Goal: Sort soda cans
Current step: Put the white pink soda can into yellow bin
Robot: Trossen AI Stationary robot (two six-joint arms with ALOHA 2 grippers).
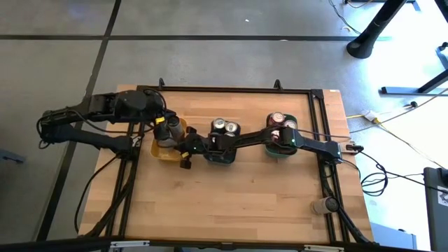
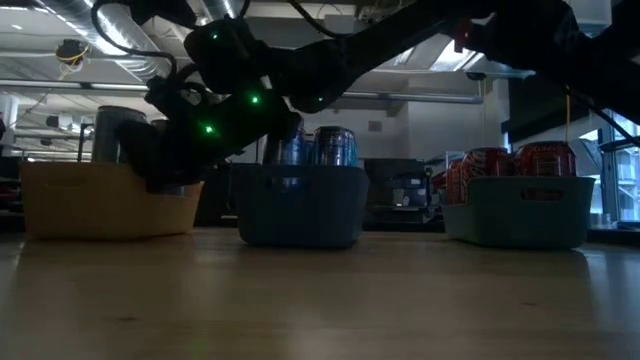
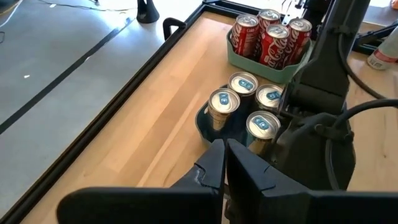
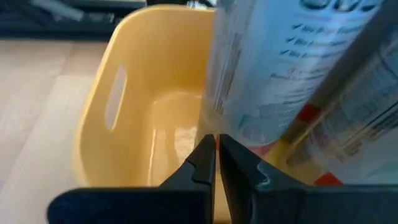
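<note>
Three trays stand in a row across the table. The yellow tray (image 1: 159,148) at the left holds silver-grey soda cans (image 4: 273,68). The grey-blue tray (image 1: 225,158) in the middle holds several silver-topped cans (image 3: 244,84). The teal tray (image 1: 280,154) at the right holds red cans (image 3: 273,43). My right gripper (image 4: 216,155) reaches across the grey-blue tray into the yellow tray, shut and empty, its tips at a silver can's lower wall. My left gripper (image 3: 224,163) hangs shut and empty above the yellow tray's far side. My right gripper's shut fingertips (image 4: 205,155) stand right by the bottom of a silver can's wall (image 4: 239,127) inside the yellow tray, coming slanting down from the table's right. I cannot tell whether they touch it.
My right arm (image 1: 315,145) lies over the teal and grey-blue trays. A small pale bottle-like thing (image 1: 323,205) lies near the table's right near corner. Black rails (image 1: 238,89) frame the table. Bare wood (image 1: 231,203) spreads along the near side.
</note>
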